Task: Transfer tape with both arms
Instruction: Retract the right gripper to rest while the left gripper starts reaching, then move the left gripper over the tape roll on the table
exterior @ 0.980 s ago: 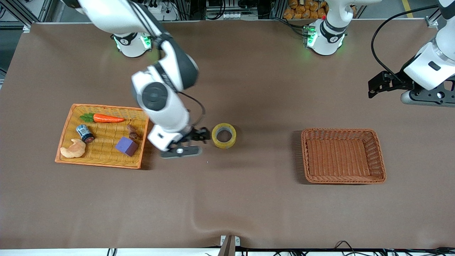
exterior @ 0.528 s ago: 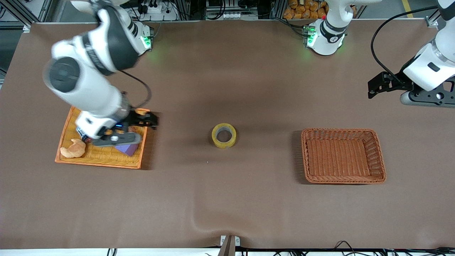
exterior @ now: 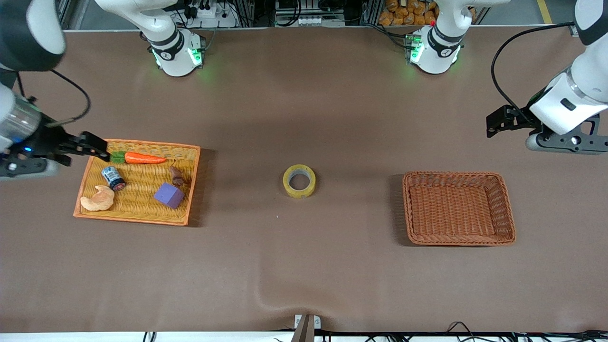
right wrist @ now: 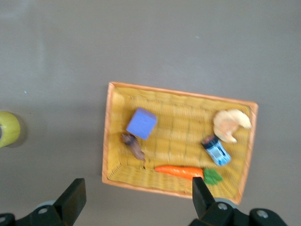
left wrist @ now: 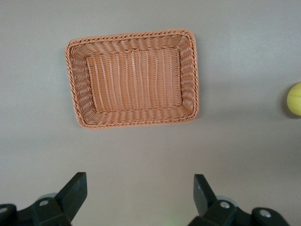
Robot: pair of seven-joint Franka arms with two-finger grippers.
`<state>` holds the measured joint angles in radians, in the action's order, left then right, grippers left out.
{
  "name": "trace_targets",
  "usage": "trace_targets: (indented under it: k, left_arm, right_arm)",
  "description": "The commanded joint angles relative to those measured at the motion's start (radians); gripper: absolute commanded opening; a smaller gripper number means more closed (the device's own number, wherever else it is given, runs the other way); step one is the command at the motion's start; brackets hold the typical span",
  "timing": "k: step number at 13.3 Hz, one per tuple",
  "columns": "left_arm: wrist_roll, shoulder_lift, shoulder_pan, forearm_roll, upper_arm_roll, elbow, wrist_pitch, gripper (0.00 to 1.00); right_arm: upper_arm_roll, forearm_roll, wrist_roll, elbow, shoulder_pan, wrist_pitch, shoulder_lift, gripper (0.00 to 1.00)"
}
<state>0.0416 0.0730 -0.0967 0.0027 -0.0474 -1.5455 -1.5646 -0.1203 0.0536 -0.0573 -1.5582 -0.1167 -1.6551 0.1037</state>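
Yellow tape (exterior: 299, 181) flat on table, between my grippers. My right gripper (exterior: 97, 148) over tray (exterior: 137, 216) edge, fingers apart, empty. My left gripper (exterior: 496, 124) fingers apart, empty, waiting.

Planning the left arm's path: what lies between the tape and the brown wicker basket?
Nothing: only bare brown tablecloth separates the tape from the brown wicker basket, as the front view shows.

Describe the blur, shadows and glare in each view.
Front view: sharp, even light, soft shadows beside the yellow tray, the tape and the brown basket; green lamp glow at both arm bases. Left wrist view: crisp, no glare. Right wrist view: slightly motion-blurred, tray contents soft.
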Motion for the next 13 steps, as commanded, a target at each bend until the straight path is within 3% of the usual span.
trace_targets:
  k: [1,4,9,13]
  left_arm:
    - [0.071,0.057,-0.003,-0.013,-0.002,0.022,0.017,1.00]
    - [0.132,0.138,-0.011,-0.012,-0.008,0.024,0.011,1.00]
    - [0.208,0.324,-0.191,-0.004,-0.032,0.061,-0.164,1.00]
    - [0.432,0.412,-0.354,-0.003,-0.032,0.061,-0.224,1.00]
  right_arm:
    - [0.013,-0.006,-0.013,-0.037,0.074,0.053,-0.064,1.00]
    - [0.014,-0.012,-0.061,-0.042,0.121,0.135,-0.108,1.00]
    - [0.014,-0.014,-0.026,-0.032,0.163,0.185,-0.116,1.00]
    - [0.014,-0.060,-0.021,-0.013,0.135,0.150,-0.114,1.00]
